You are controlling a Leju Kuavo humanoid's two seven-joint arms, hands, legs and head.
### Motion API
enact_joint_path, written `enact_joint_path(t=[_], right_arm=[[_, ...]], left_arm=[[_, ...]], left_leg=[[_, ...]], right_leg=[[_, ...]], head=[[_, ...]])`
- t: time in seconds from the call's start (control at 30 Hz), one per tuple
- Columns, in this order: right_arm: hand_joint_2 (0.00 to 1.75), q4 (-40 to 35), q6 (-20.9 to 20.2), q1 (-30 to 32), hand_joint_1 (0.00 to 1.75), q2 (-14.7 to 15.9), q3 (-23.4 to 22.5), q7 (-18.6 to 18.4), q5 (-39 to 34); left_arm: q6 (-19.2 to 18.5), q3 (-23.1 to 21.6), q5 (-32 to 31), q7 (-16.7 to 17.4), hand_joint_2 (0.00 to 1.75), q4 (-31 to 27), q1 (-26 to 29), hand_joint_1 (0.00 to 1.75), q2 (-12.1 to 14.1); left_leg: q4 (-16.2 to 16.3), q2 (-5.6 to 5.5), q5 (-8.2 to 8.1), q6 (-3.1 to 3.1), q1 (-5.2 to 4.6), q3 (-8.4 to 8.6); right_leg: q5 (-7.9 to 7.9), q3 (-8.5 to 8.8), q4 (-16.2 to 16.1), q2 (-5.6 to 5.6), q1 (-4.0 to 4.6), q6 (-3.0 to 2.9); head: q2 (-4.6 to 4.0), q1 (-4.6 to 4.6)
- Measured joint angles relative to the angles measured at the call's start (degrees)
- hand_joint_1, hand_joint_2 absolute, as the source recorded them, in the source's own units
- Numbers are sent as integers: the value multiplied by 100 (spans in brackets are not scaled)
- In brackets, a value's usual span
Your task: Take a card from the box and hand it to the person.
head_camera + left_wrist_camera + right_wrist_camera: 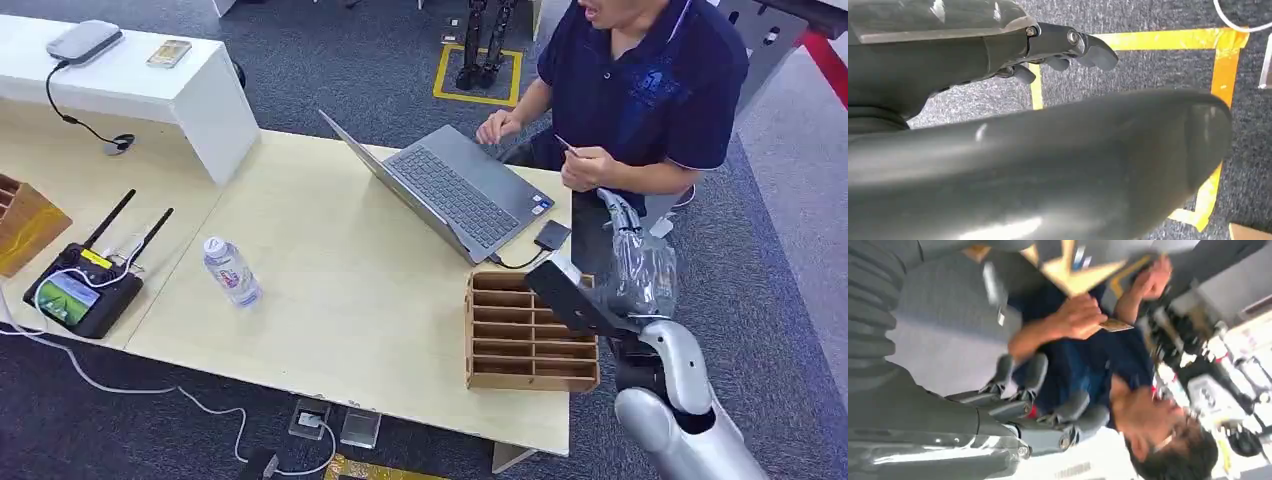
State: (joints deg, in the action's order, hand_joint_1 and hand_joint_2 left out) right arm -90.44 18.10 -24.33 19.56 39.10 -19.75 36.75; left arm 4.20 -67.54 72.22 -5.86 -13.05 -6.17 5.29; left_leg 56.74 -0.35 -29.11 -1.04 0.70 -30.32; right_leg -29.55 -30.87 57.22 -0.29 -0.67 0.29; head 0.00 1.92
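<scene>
One card point(1115, 325) sits in the person's hand point(1079, 316); my right hand point(1048, 405), fingers apart and empty, is raised toward them beside the box point(528, 335), handover apparently complete.

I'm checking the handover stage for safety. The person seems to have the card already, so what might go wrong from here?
1. The right hand is raised close to the person's hand holding the card; its fingers are empty, and lowering carelessly might bump the person.
2. The wooden box lies just left of that arm near the table edge, so a low retreat might knock it.
</scene>
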Motion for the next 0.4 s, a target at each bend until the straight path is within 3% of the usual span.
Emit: enact_joint_path(t=[0.1,0.4], right_arm=[[175,-28,11,146,0,2,-105,411,-1138],[175,-234,28,916,0,37,-437,1158,-3191]], left_arm=[[24,0,26,2,0,0,2,0,0],[61,7,116,9,0,0,15,0,0]], left_leg=[[0,0,0,0,0,0],[0,0,-1,0,0,0]], right_leg=[[0,0,0,0,0,0],[-1,-2,-2,0,0,0]], head=[[0,0],[0,0]])
